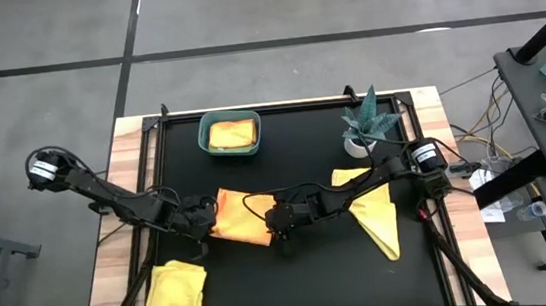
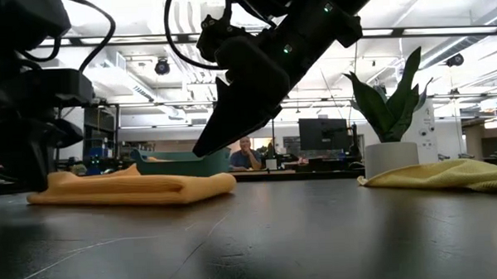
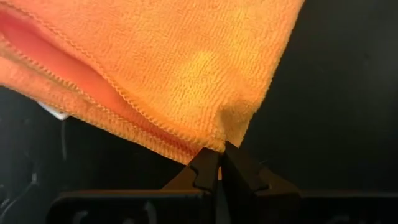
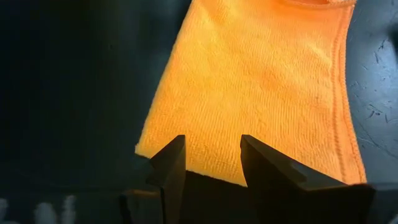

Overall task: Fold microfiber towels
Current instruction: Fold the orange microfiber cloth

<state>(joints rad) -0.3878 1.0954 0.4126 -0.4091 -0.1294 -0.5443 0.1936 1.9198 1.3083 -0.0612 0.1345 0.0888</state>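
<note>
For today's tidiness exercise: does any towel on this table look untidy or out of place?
Yes. The yellow towel near the potted plant lies crumpled, unfolded, partly under the right arm. The left pincer pinches the orange towel's corner.

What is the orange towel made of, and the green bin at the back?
The orange towel looks like soft, fuzzy microfiber cloth: a fine nubby weave with stitched edges shows. The teal bin looks like smooth, hard plastic, though that is less certain from this far.

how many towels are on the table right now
4: orange towel mid-table between both grippers, yellow towel front-left, yellow towel right, yellow one in the teal bin. More may be hidden.
</note>
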